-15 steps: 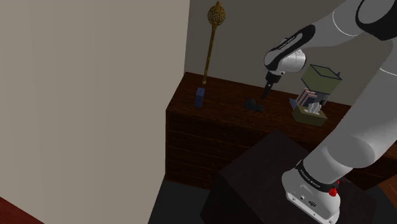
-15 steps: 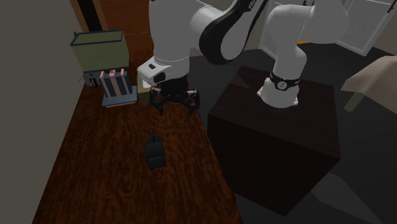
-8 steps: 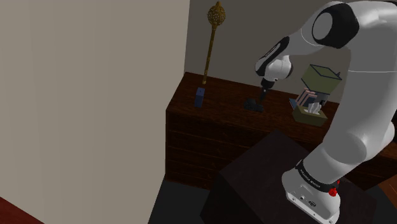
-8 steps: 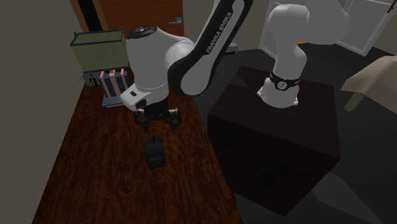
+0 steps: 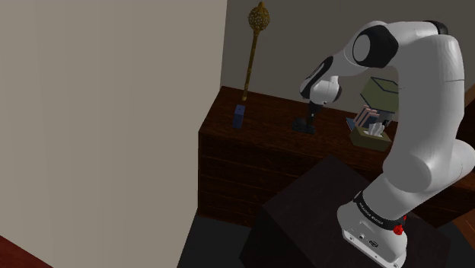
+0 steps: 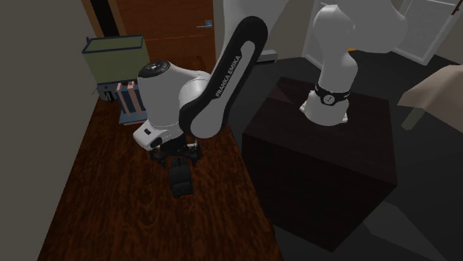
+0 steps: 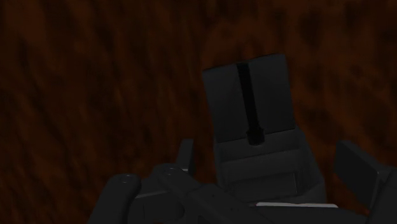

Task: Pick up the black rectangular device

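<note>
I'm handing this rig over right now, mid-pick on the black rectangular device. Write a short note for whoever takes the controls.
Gripper: jaws open, holding nothing, low over the dresser top.
Black device: lies flat on the dresser top. In the wrist view its near end sits between the jaws, unclasped.
Done: gripper brought down and lined up over the device.
Left: probably lower slightly, close the jaws on the device, then lift it.
</note>
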Controlling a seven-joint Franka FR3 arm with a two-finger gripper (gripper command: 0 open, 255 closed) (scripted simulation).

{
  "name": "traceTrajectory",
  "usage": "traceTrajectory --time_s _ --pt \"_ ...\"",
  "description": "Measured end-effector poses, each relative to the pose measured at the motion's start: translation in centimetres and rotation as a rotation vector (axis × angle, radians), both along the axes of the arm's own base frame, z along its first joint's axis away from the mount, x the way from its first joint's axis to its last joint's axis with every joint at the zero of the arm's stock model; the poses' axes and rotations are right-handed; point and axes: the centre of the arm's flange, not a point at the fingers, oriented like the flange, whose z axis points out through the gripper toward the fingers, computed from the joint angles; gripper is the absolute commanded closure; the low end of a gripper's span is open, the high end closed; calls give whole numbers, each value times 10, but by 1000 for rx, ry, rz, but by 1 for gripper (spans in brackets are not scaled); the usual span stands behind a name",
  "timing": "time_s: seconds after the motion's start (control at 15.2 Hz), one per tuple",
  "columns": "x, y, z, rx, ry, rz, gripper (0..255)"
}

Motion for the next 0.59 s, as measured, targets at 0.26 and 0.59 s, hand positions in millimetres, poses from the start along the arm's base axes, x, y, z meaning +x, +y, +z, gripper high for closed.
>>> traceTrajectory --time_s 0.26,0.59 --pt "-1 0 -17 0 0 0 255" --pt "0 -1 -17 -1 -1 1 255"
